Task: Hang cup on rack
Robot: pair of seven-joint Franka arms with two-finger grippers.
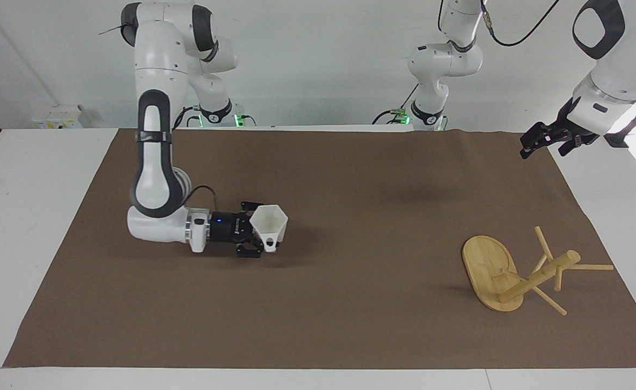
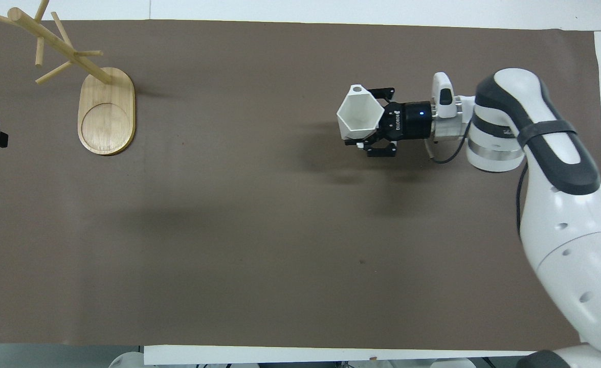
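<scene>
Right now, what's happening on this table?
The right gripper holds the white cup upright, mouth up, over the brown mat. The bamboo rack stands at the left arm's end of the mat with nothing on its pegs. The left gripper waits, raised over the mat's corner.
</scene>
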